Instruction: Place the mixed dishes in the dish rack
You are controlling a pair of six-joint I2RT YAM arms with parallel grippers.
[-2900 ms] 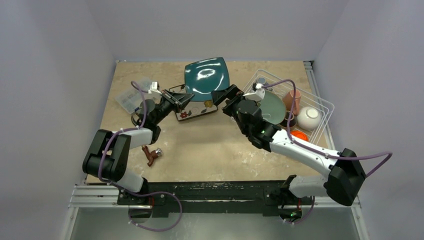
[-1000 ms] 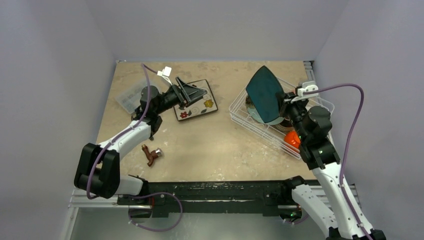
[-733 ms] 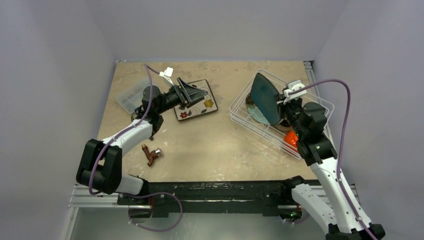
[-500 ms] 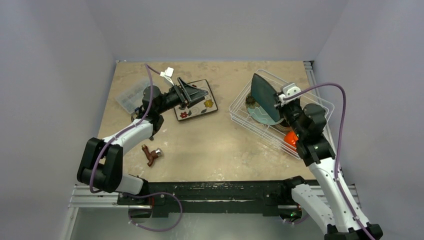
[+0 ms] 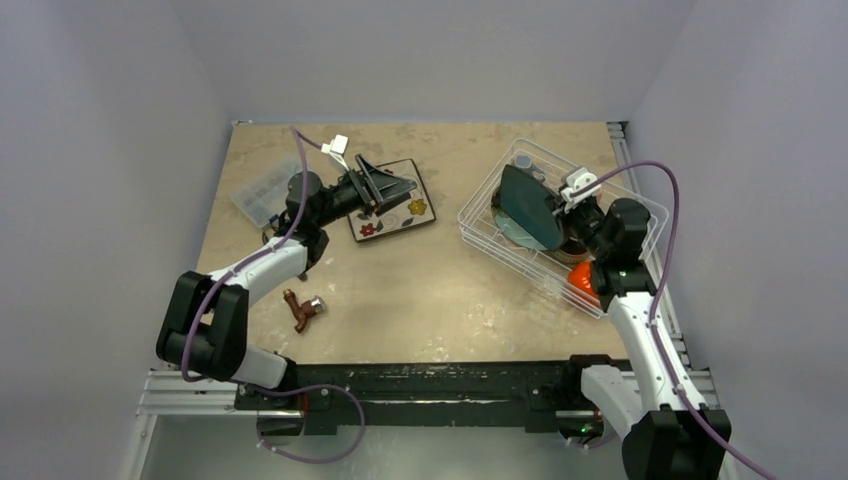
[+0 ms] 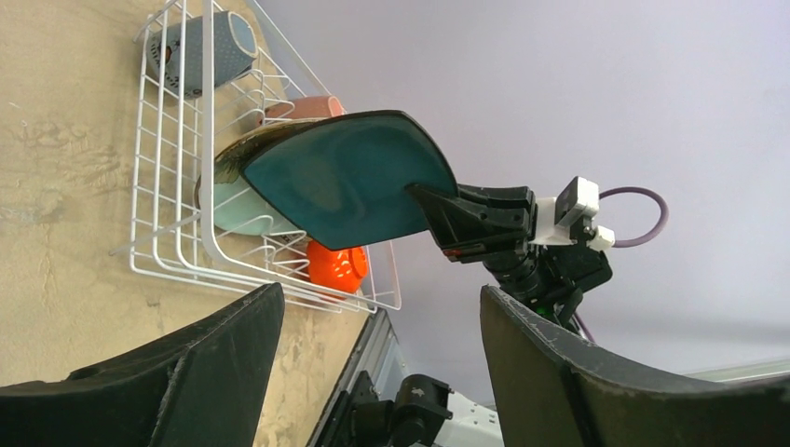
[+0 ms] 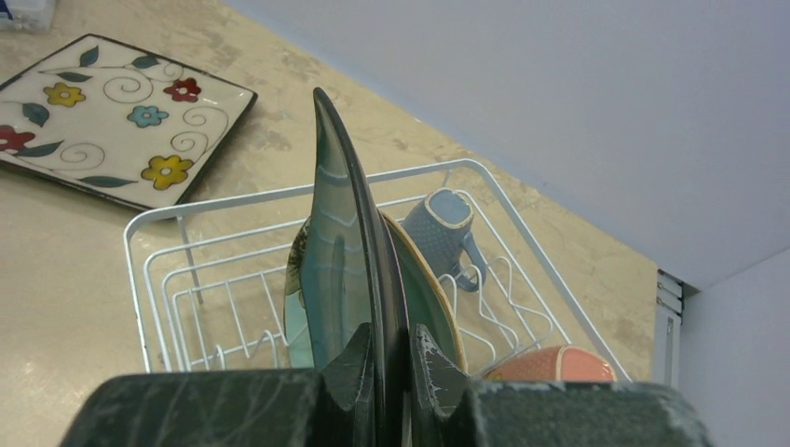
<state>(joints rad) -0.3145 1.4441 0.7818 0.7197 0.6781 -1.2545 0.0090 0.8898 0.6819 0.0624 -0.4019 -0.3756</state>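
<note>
My right gripper (image 5: 563, 203) is shut on the rim of a dark teal plate (image 5: 527, 205), which stands on edge over the white wire dish rack (image 5: 478, 236). Seen edge-on, the teal plate (image 7: 347, 233) sits between the pinching jaws of that gripper (image 7: 393, 340), beside a pale green plate (image 7: 430, 293) in the rack. A blue mug (image 7: 445, 228), a pink mug (image 7: 550, 363) and an orange bowl (image 6: 335, 265) also lie in the rack. My left gripper (image 5: 397, 186) hovers open over the flower-patterned square plate (image 5: 398, 218) on the table.
A clear compartment box (image 5: 257, 190) lies at the table's left side behind my left arm. A brown pipe fitting lies on the table near the left front. The rack stands against the right wall.
My right arm has taken the teal plate from the left gripper and brought it across to the rack. The left gripper has stayed over the flower plate.
</note>
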